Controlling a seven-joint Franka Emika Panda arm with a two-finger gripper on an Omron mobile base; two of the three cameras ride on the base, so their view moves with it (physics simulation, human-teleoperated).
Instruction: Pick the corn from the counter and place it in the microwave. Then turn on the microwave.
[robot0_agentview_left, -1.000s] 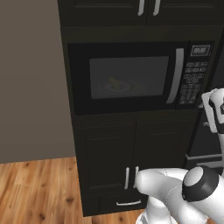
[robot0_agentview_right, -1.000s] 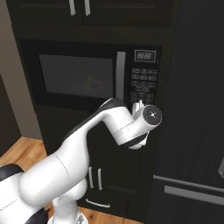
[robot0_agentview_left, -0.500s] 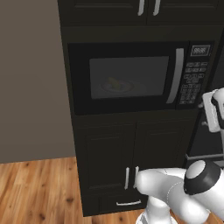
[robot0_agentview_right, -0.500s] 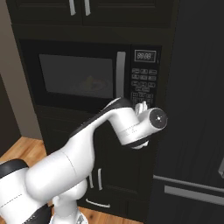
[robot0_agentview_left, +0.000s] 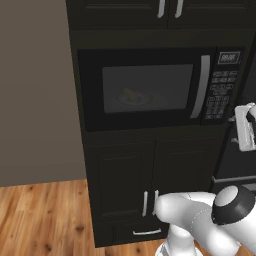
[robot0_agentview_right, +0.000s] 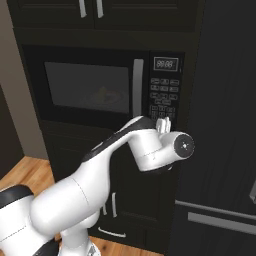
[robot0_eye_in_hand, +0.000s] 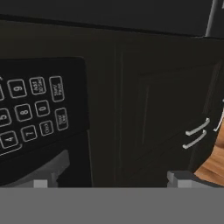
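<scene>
The corn (robot0_agentview_left: 131, 95) lies on the turntable plate (robot0_agentview_left: 135, 99) behind the shut door of the microwave (robot0_agentview_left: 150, 87), so what remains looks like the start press. The gripper (robot0_eye_in_hand: 109, 181) hangs just below the keypad (robot0_agentview_right: 163, 97), jaws spread wide and holding nothing. To press well, I'd narrow the jaws and lead with one fingertip onto the right key. The door handle (robot0_agentview_right: 138, 88) stands close to the left; the cabinet doors (robot0_agentview_left: 150, 175) below leave free room.
</scene>
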